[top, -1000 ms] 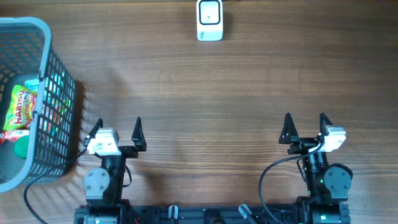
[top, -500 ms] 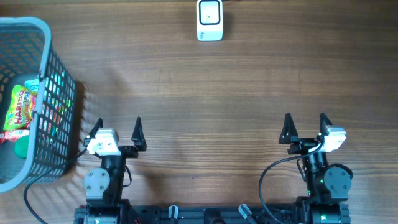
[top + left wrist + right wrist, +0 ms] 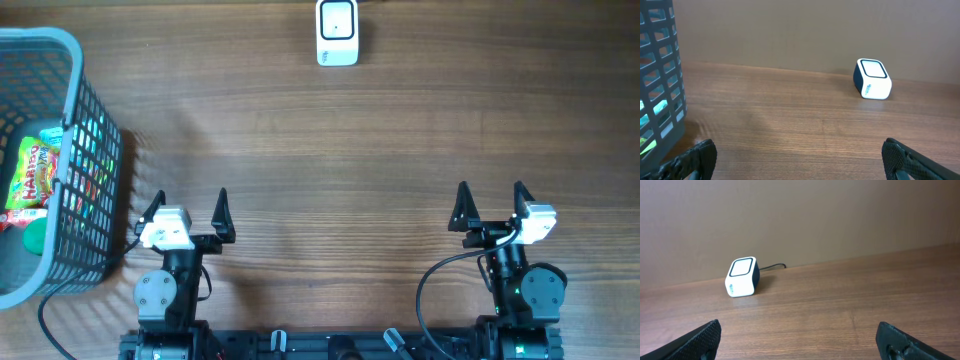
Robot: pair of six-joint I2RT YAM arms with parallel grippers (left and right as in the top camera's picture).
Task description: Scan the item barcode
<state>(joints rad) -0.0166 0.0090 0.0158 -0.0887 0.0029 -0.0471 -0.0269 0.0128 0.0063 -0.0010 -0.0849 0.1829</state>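
While left pincer (image 3: 191, 200) and right pincer (image 3: 491, 192) gape empty, Haribo bag (image 3: 32, 172) in basket (image 3: 40, 38), long axis far-to-near

Even, diffuse, bright lighting in all 3 views; basket (image 3: 75, 150) throws a faint soft shadow; my fingertips (image 3: 697, 157) slightly blurred.

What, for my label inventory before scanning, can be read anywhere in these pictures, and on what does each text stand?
"HARIBO": on the yellow-green candy bag inside the grey basket, seen from overhead.
Small blue print on the side of the white scanner: too small to read in either wrist view.
Other packets behind the basket's mesh: any print is hidden or blurred.
No other text shows.
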